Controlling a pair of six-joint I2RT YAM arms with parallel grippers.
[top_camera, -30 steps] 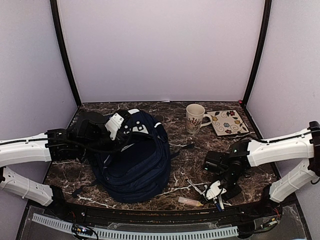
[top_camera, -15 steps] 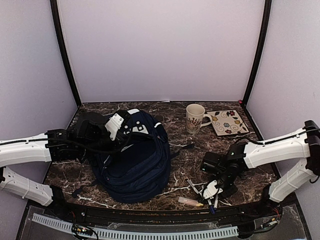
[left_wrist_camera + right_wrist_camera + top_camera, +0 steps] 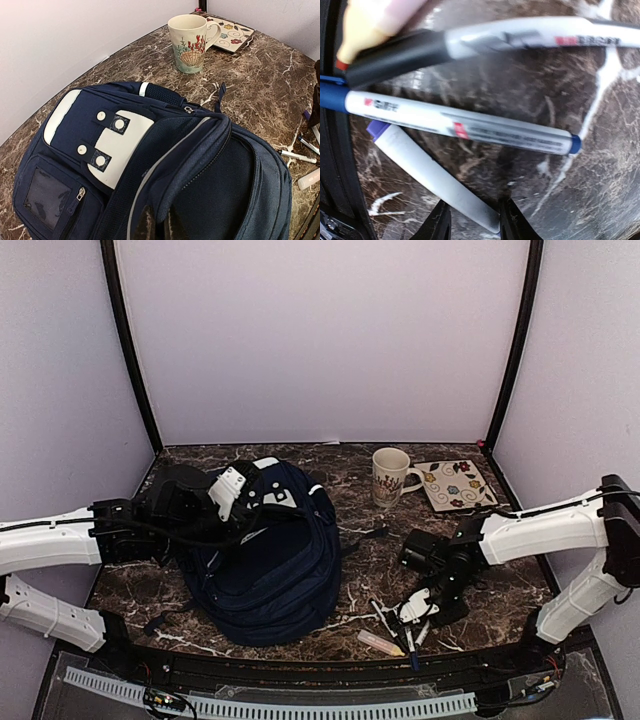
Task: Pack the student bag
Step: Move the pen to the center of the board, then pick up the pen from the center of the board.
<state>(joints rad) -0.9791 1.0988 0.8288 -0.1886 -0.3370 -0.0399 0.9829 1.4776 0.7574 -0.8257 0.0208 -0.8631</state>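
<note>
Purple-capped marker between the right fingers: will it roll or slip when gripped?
Likely rigid and light: a slim plastic marker. Round barrel on the smooth table may roll. The right gripper straddles only its end, so it may pivot.

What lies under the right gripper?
On the table: a purple-capped marker between the right gripper's fingers, a blue-capped marker and a black-capped marker. A finger hides the purple one's end.
</note>
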